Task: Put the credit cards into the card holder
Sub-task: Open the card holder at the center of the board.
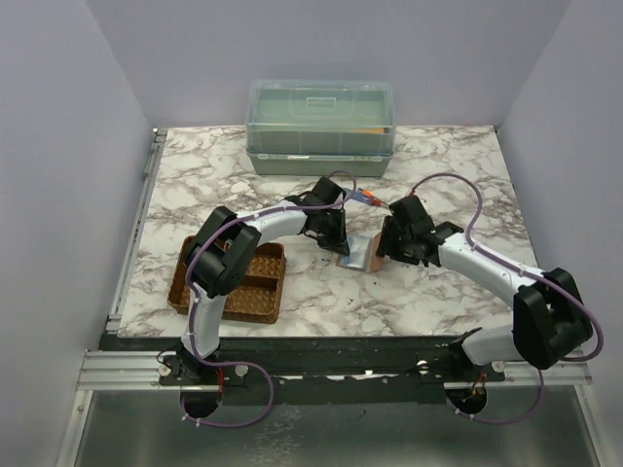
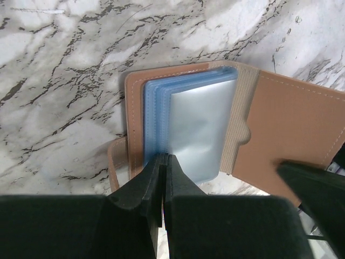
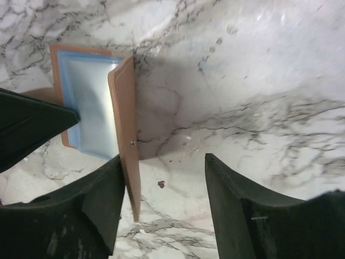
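Note:
The card holder (image 2: 291, 124) lies open on the marble, a pinkish-tan wallet with light blue sleeves inside. A silver-grey credit card (image 2: 199, 129) shows in the front sleeve. My left gripper (image 2: 164, 157) is shut, its tips pinched on the near edge of the blue sleeves. In the right wrist view the holder's flap (image 3: 126, 118) stands on edge, leaning against the inner side of one finger. My right gripper (image 3: 163, 162) is open around that flap. From above, both grippers (image 1: 336, 238) (image 1: 391, 248) meet at the holder (image 1: 356, 256).
A brown woven divided tray (image 1: 268, 292) sits at the front left under the left arm. A lidded green-clear plastic box (image 1: 321, 126) stands at the back edge. A red-and-blue screwdriver (image 1: 366, 198) lies just behind the grippers.

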